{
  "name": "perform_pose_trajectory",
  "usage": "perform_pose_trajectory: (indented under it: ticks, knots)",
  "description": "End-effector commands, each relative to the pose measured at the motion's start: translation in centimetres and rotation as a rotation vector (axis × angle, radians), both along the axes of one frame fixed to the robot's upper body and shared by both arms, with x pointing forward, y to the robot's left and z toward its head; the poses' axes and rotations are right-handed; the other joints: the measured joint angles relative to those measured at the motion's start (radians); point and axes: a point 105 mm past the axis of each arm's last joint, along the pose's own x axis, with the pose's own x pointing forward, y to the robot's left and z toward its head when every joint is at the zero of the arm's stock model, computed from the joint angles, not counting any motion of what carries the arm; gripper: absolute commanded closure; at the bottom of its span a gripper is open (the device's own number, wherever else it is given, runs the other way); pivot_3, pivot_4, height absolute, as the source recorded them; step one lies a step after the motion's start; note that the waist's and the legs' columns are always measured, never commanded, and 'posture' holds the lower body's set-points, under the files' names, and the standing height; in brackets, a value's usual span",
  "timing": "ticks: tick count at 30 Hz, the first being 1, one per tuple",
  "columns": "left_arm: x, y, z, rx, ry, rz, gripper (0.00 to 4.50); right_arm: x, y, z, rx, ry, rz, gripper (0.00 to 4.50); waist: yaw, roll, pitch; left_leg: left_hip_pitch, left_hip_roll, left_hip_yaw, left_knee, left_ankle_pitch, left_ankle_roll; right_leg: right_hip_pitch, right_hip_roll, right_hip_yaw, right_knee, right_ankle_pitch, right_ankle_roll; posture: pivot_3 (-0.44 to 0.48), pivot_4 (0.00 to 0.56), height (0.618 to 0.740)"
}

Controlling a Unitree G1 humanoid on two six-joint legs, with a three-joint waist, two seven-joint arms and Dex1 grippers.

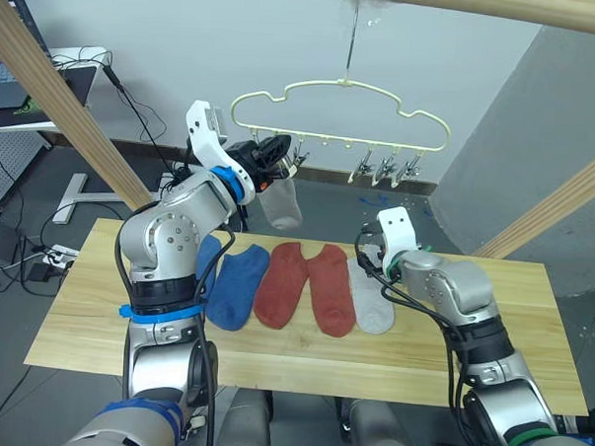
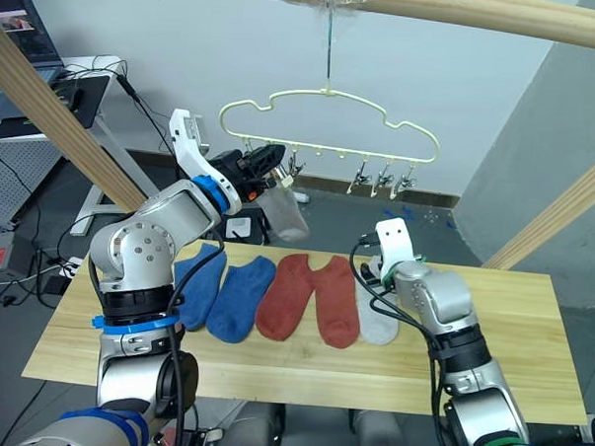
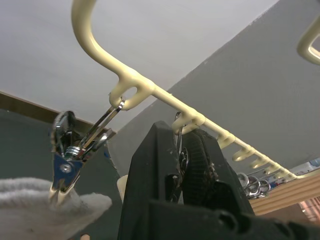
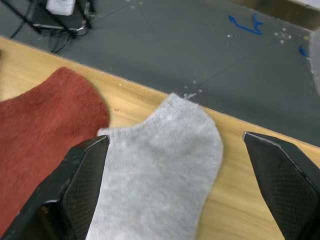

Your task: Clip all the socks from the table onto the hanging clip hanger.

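Observation:
The pale-yellow clip hanger [image 1: 342,111] hangs by its hook from the top pole. A light grey sock [image 1: 283,205] dangles from its leftmost clip [image 3: 65,155]. My left gripper [image 3: 180,150] is raised to the hanger's bar, its fingers shut on the neighbouring metal clip. On the table [image 1: 529,342] lie a row of socks: two blue [image 1: 237,288], one of them partly behind my left arm, two rust-red [image 1: 282,282] and one light grey [image 4: 160,180]. My right gripper [image 4: 175,137] hovers low over that grey sock, open, with a finger on either side of it.
Thick wooden poles [image 1: 65,114] slant up at both sides and one runs across the top. More free clips [image 1: 384,169] hang at the hanger's right. A desk with cables [image 1: 77,65] stands back left. A grey pillar [image 1: 538,145] rises behind the table's right.

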Motion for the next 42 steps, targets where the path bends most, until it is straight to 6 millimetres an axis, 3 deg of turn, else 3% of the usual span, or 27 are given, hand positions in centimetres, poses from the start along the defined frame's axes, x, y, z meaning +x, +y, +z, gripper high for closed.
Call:
perform_pose_trajectory:
  ticks: [1, 10, 20, 28, 34, 37, 42]
  knots:
    - [-0.6, 0.1, 1.2, 0.017, -0.052, -0.009, 4.33, 0.9, -0.4, 0.9, 0.005, -0.052, -0.045, 0.03, 0.000, 0.000, 0.000, 0.000, 0.000, 0.000, 0.000, 0.000, 0.000, 0.000, 0.000, 0.000, 0.000, 0.000, 0.000, -0.033, 0.266, 0.740]
    - [-0.8, 0.1, 0.9, 0.042, -0.051, -0.008, 4.33, 1.3, -0.9, -0.2, -0.004, -0.030, -0.107, 0.03, 0.001, 0.000, 0.000, 0.000, 0.000, 0.000, 0.000, 0.000, 0.000, 0.000, 0.000, 0.000, 0.000, 0.000, 0.000, -0.019, 0.264, 0.740]
    - [-0.9, 0.1, 0.9, 0.053, -0.053, -0.007, 4.33, 1.2, 0.4, -2.0, 0.011, 0.020, -0.115, 0.03, 0.002, 0.000, 0.000, 0.000, 0.000, 0.000, 0.000, 0.000, 0.000, 0.000, 0.000, 0.000, 0.000, 0.000, 0.000, -0.008, 0.266, 0.740]
    - [-0.9, 0.0, 0.9, 0.063, -0.052, -0.007, 4.33, 1.6, -0.6, -3.6, -0.028, 0.028, -0.159, 0.03, 0.002, 0.000, 0.000, 0.000, 0.000, 0.000, 0.000, 0.000, 0.000, 0.000, 0.000, -0.001, 0.001, 0.000, 0.000, -0.004, 0.267, 0.740]
    - [-0.9, 0.1, 0.9, 0.067, -0.050, -0.007, 4.33, 1.0, 0.1, -4.8, 0.041, 0.097, -0.163, 0.03, 0.002, 0.000, 0.000, 0.001, 0.000, 0.000, 0.000, 0.000, 0.000, 0.001, 0.000, -0.001, 0.001, 0.001, 0.000, -0.002, 0.267, 0.740]
    - [-1.0, 0.1, 0.9, 0.067, -0.049, -0.008, 4.33, 0.8, 0.1, -5.0, 0.062, 0.114, -0.175, 0.64, 0.002, 0.000, 0.000, 0.001, 0.000, 0.000, 0.000, 0.000, 0.000, 0.001, 0.000, -0.001, 0.002, 0.001, 0.000, -0.002, 0.267, 0.740]
    - [-1.0, 0.2, 0.8, 0.067, -0.046, -0.011, 4.33, 0.7, 0.0, -5.0, 0.070, 0.123, -0.182, 2.40, 0.003, 0.000, 0.000, 0.001, 0.000, 0.000, 0.000, 0.000, 0.000, 0.001, 0.000, -0.001, 0.001, 0.001, 0.000, -0.005, 0.269, 0.740]
